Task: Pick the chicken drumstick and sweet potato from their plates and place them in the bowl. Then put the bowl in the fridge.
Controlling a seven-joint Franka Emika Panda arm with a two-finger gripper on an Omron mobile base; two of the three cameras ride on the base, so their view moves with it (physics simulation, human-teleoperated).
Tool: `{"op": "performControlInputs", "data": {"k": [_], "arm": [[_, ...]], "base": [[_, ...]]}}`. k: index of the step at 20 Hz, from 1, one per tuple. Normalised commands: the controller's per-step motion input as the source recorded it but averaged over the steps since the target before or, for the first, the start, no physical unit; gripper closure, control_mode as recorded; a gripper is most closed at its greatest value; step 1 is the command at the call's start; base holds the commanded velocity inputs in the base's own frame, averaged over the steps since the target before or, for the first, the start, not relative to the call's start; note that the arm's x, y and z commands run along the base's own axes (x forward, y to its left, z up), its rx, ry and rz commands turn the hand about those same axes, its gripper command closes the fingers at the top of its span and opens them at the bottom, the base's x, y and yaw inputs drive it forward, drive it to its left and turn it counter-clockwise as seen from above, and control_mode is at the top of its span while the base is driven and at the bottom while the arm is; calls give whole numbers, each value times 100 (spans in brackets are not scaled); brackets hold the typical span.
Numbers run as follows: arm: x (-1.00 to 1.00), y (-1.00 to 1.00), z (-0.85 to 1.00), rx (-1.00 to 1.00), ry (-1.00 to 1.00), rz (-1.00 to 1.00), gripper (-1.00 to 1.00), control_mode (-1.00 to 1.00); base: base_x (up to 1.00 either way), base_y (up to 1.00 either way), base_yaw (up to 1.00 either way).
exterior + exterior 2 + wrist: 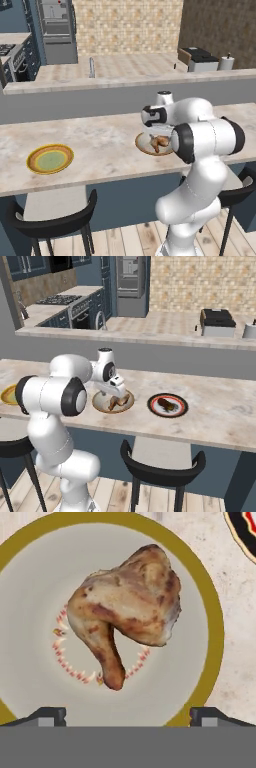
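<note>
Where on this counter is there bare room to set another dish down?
The widest bare stretch lies between the yellow-rimmed plate and the bowl. It is crowded where the bowl and the dark plate sit close, under the gripper.

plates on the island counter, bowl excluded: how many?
2. Yellow-rimmed plate, nothing on it, far left of the counter. Dark-rimmed plate holding the sweet potato, just right of the bowl.

Even, soft, perhaps shadowless render
</note>
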Motion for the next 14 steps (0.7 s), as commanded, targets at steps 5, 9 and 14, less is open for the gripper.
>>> {"op": "performControlInputs", "data": {"k": [5, 9, 14], "arm": [[-19, -48, 33, 1, 0, 7, -100, -100], [-24, -53, 19, 1, 0, 11, -100, -100], [-27, -56, 9, 1, 0, 26, -100, -100]], "base": [[0, 0, 0], [0, 0, 0], [0, 0, 0]]}}
